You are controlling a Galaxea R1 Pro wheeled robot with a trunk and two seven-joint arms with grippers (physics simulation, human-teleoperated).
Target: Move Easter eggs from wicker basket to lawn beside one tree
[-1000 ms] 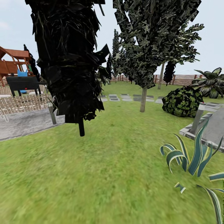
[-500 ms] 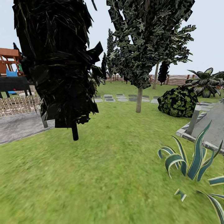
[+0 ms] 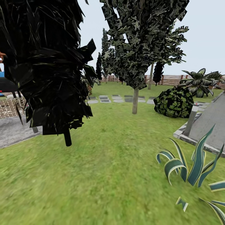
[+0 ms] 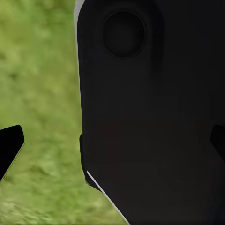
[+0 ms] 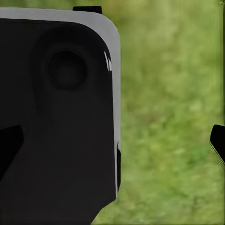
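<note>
The head camera looks forward across the wide mottled green lawn (image 3: 109,175) toward a grey-trunked leafy tree (image 3: 135,100). Both wrist cameras face down, close behind dark robot panels, sharing that grass.

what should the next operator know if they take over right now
Left hand: fingertips wide apart, nothing seen between them, over lawn.
Right hand: the same, over grass.
Head view: a tree with a pale trunk stands ahead on the lawn, stepping stones and fence behind.
Done: nothing to confirm from here.
Left: find the basket, move all three eggs beside one tree.
</note>
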